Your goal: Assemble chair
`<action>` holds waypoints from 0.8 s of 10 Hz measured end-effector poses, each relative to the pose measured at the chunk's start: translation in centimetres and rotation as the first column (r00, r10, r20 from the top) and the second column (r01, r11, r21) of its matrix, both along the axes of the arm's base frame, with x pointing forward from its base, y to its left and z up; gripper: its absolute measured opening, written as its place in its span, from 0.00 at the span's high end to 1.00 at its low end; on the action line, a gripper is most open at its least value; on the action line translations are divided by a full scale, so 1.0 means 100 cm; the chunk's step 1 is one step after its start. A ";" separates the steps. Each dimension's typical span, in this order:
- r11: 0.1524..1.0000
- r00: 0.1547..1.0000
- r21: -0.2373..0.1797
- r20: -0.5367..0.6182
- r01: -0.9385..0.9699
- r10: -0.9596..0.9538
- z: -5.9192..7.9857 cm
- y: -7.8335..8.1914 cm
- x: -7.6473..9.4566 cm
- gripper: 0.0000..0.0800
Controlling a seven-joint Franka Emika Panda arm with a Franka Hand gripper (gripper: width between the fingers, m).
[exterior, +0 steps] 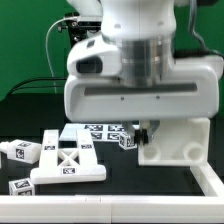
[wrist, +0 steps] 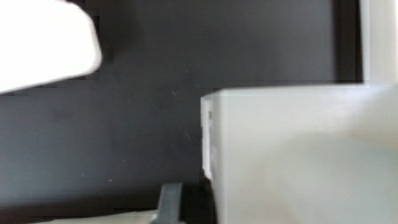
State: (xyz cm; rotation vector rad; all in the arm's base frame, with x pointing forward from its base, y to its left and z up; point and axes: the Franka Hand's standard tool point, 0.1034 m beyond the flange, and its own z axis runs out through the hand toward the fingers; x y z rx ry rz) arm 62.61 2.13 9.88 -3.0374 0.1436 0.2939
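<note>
The pincer point(exterior: 143, 133) hung low under the arm's bulky white wrist, tight against a chunky chair slab point(exterior: 178, 140) at the exterior view's right. Its gap was very narrow, nearly shut! The cross-braced panel point(exterior: 70, 162) lay toward the left on the black table point(exterior: 150, 185), with the marker board point(exterior: 105, 129) behind. In the wrist view, one dark finger point(wrist: 173, 203) showed just beside a big blurred white block point(wrist: 302, 150).
</note>
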 end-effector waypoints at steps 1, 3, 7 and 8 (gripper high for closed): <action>1.000 0.999 -0.003 0.051 -0.008 0.008 0.006 -0.004 -0.009 0.97; 1.000 0.988 -0.022 0.151 -0.014 0.017 0.003 -0.016 -0.012 0.97; 0.996 0.899 -0.088 0.438 0.011 0.029 -0.011 -0.017 -0.002 0.97; 0.994 0.852 -0.106 0.523 0.026 0.034 -0.009 -0.021 0.003 0.97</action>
